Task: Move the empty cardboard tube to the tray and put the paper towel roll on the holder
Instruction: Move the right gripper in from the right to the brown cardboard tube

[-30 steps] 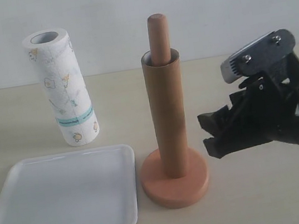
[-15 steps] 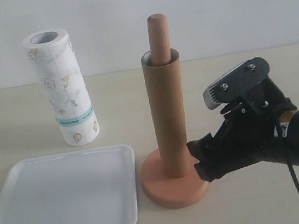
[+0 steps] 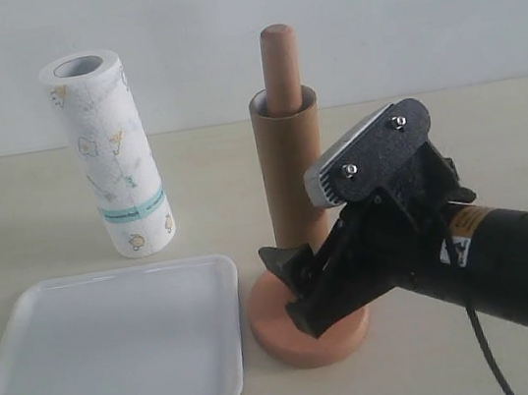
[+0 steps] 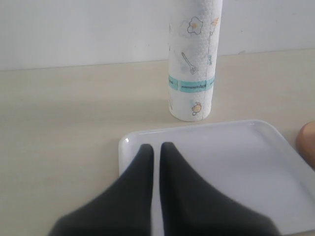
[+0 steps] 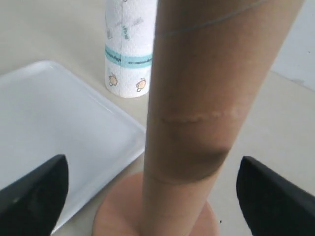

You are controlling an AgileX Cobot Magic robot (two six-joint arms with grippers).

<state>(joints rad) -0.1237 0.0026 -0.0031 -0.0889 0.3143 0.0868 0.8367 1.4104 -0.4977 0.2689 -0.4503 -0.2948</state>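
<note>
Beige worktop (image 3: 52, 239) is carrying everything: empty cardboard tube (image 3: 290, 169) is sitting over holder (image 3: 279, 61) pole, right claw (image 3: 283, 292) is straddling it wide, not touching. Left claw (image 4: 156, 152), pinched shut over tray (image 4: 246, 162), is showing only in left wrist view. Teal band print on paper towel roll (image 4: 193, 64) is blurring, unreadable.

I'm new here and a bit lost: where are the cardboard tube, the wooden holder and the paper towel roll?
cardboard tube (image 3: 278, 156), exterior view, its upper side.
wooden holder (image 3: 279, 61), exterior view, pole tip.
paper towel roll (image 3: 110, 151), exterior view, printed side.
</note>
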